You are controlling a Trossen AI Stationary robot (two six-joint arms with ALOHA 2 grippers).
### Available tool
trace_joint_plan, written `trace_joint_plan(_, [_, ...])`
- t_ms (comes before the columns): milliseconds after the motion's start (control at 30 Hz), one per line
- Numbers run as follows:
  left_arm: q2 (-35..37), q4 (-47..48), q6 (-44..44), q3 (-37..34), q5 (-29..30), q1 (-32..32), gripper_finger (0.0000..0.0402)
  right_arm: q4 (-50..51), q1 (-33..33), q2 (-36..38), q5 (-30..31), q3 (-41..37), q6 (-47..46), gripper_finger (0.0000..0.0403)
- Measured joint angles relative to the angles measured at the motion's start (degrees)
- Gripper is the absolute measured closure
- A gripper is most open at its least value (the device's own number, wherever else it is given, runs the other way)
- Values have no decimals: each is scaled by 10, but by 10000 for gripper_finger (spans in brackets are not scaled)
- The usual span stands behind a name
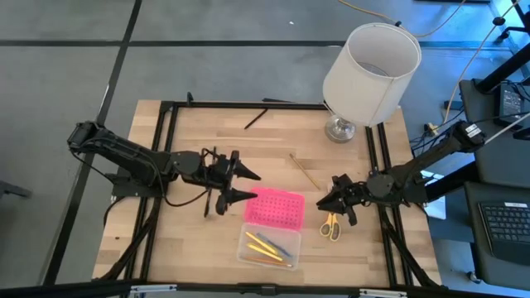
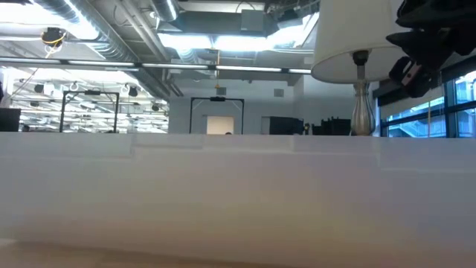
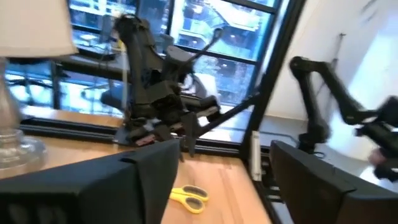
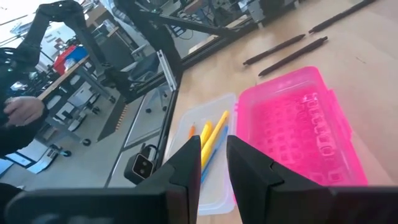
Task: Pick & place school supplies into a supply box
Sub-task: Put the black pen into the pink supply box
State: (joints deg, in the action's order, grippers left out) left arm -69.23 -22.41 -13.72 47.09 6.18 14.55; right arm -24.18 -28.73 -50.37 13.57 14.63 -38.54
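On the wooden table (image 1: 190, 240), near its front edge, I see the supply box (image 1: 271, 226) lying open: the pink lid (image 1: 274, 208) is folded back flat, toward the middle of the table, and the clear base (image 1: 269, 247) is on the side nearer to the front edge. Inside the base I can see some thin pens and pencils (image 1: 267, 247), yellow, orange and blue, lying side by side. My left gripper (image 1: 245, 185) is just beside the far left corner of the pink lid, and its two fingers are spread wide with nothing between them. My right gripper (image 1: 325, 201) is on the other side of the box, near the right edge of the lid; its fingers stand close together with only a narrow gap, and from its wrist view I see no object between them. The small scissors with yellow handles (image 1: 331, 225) lie on the table just under the right gripper, outside the box. One wood-brown pencil (image 1: 305, 170) lies loose on the table between the box and the lamp (image 1: 369, 73), and one black pen (image 1: 255, 118) lies near the far edge. From the right wrist view two more dark pens (image 4: 286, 51) lie beyond the pink lid. The lamp stands at the far right corner.
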Motion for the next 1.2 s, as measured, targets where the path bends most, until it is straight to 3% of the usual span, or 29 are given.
trace_joint_plan(133, [0,0,-60,0,-49,0,145,1,1,0,-1,0,0,320])
trace_joint_plan(367, [0,38,-114,21,-24,0,150,8,1,0,-1,0,0,320])
trace_joint_plan(433, [0,126,-108,56,9,8,153,16,1,0,-1,0,-2,320])
trace_joint_plan(533, [-6,341,-106,130,128,31,158,37,1,0,-2,0,-21,320])
trace_joint_plan(600, [-19,487,-177,180,200,44,161,47,1,0,-2,0,-35,320])
trace_joint_plan(667, [-32,611,-292,214,218,49,162,55,1,0,-2,0,-47,320])
trace_joint_plan(767, [-47,726,-461,227,183,50,162,57,1,0,-2,0,-47,320])
trace_joint_plan(933, [-94,917,-662,226,103,50,162,56,1,0,-2,0,-33,320])
trace_joint_plan(1067, [-138,985,-711,226,61,59,162,56,1,0,-2,0,-32,320])
trace_joint_plan(1200, [-173,969,-711,226,55,79,162,56,1,0,-2,0,-32,320])
